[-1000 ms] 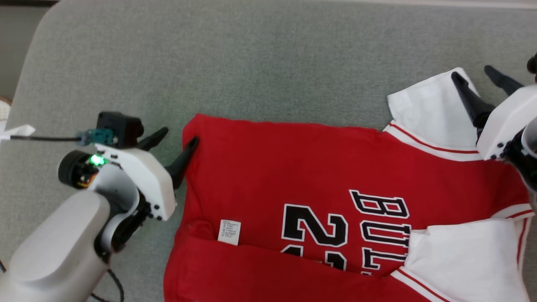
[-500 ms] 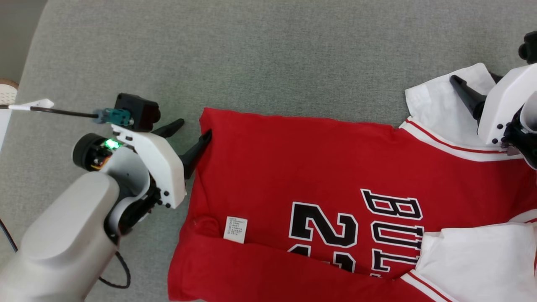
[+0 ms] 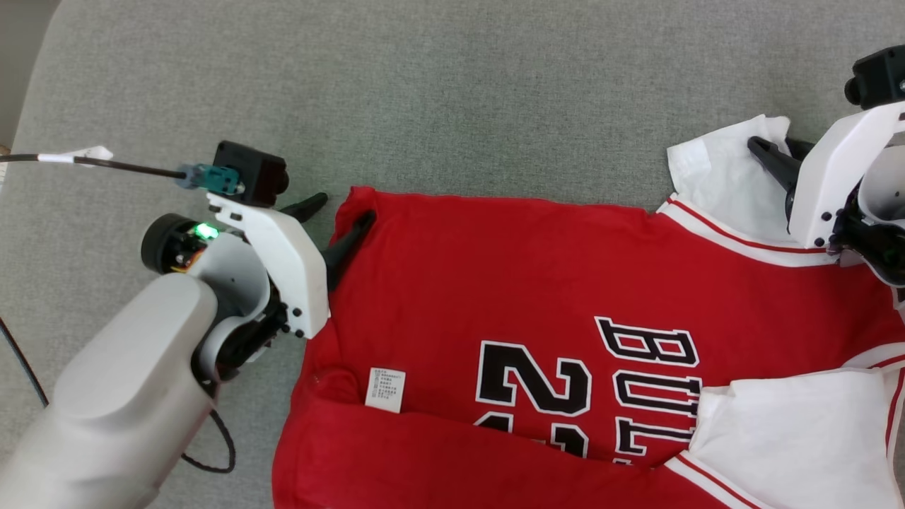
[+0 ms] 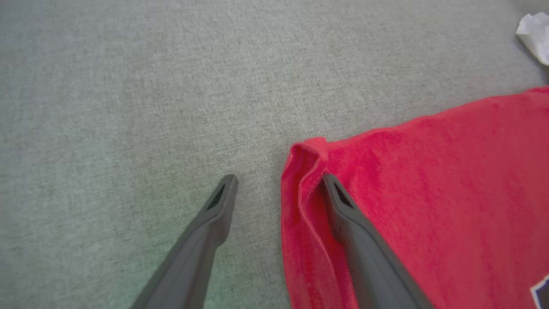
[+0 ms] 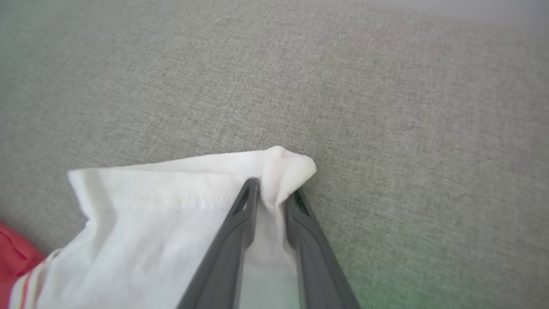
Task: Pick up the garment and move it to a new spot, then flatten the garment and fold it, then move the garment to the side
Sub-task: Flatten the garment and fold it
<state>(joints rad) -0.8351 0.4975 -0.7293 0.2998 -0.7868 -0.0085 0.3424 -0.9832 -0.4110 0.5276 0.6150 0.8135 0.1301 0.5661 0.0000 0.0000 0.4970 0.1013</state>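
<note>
Item I log: red garment (image 3: pixel 537 283), lying on the grey cushion (image 3: pixel 452 92). Left gripper (image 4: pixel 279 180): jaws spread, straddling the garment's hem corner. Right gripper (image 5: pixel 274 189): jaws pinching the corner of its white sleeve (image 5: pixel 171 193).

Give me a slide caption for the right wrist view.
Right gripper pinching a corner of the jersey's white sleeve on the grey fabric surface.

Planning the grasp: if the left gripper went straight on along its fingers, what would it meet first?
Likely the red jersey's bunched corner, just ahead between the left gripper's open fingers; past it, grey cushion.
</note>
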